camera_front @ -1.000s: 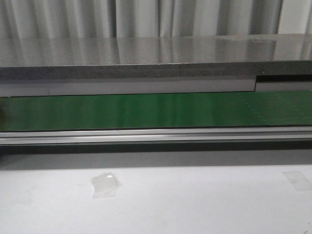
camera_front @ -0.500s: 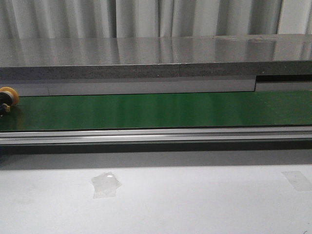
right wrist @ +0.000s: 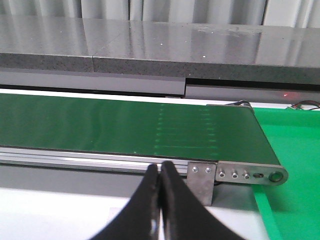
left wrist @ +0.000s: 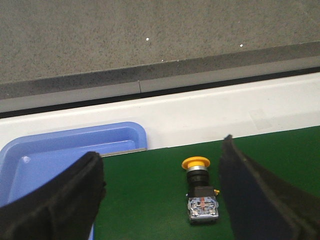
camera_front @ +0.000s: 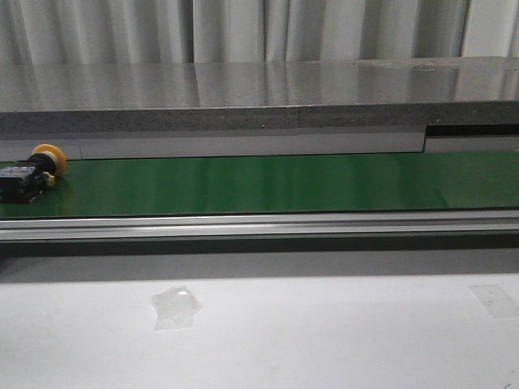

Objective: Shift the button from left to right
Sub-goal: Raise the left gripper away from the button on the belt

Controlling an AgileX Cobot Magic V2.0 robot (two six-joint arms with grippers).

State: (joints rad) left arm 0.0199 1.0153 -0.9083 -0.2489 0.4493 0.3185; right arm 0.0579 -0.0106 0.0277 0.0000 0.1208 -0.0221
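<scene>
Left wrist view: left gripper (left wrist: 160, 200) gapes wide around the untouched button (left wrist: 200, 187). Right wrist view: right gripper (right wrist: 160, 187) is pinched together, empty.

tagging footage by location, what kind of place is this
Probably an industrial test cell or lab: a green conveyor belt with an aluminium side rail, a push-button switch riding on it, and a blue plastic bin alongside.

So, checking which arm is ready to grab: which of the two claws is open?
The left claw, fingers spread wide either side of the button on the green belt. The right claw is pressed shut, empty.
</scene>
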